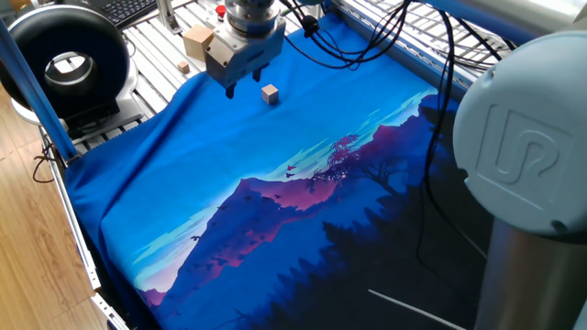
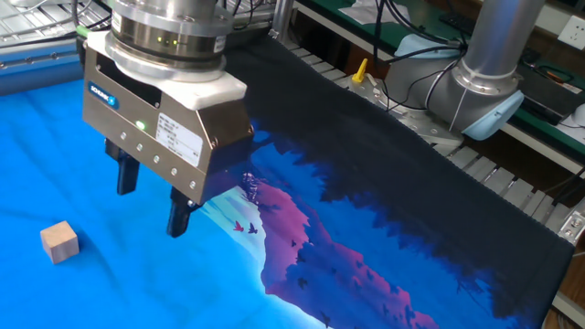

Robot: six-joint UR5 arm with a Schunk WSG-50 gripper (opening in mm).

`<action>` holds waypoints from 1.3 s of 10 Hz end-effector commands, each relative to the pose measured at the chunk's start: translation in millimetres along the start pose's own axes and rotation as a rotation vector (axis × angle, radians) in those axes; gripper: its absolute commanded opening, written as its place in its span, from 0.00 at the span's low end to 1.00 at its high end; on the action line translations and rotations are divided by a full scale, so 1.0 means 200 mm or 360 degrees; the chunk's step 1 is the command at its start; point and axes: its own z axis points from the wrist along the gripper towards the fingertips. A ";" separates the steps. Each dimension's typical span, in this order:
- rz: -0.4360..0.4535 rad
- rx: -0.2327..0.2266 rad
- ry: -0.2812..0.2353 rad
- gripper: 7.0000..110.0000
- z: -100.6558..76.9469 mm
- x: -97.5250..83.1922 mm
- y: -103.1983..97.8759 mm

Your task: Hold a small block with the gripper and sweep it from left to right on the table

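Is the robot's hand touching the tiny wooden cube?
Apart. The other fixed view shows blue cloth between the grey metal hand and the tiny light-tan wooden cube.

Bare counter (image 2: 37,183) cloth lies below the end effector (image 2: 153,198) and between it and the small block (image 2: 58,242), with nothing standing between. Behind the end effector, a tan box (image 1: 197,41) sits on the metal slats, and black cables (image 1: 367,41) hang beside its arm.

The block (image 1: 269,93) is seen on the desk (image 1: 275,211) in the upper middle of one fixed view, with the gripper (image 1: 240,81) just to its left, apart from it. A box (image 1: 197,41) is set further upper left. In the other view, the block (image 2: 59,241) lies lower left of the gripper (image 2: 152,196).
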 end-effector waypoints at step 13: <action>-0.0341 0.0150 -0.0111 0.57 0.18 -0.15 -0.40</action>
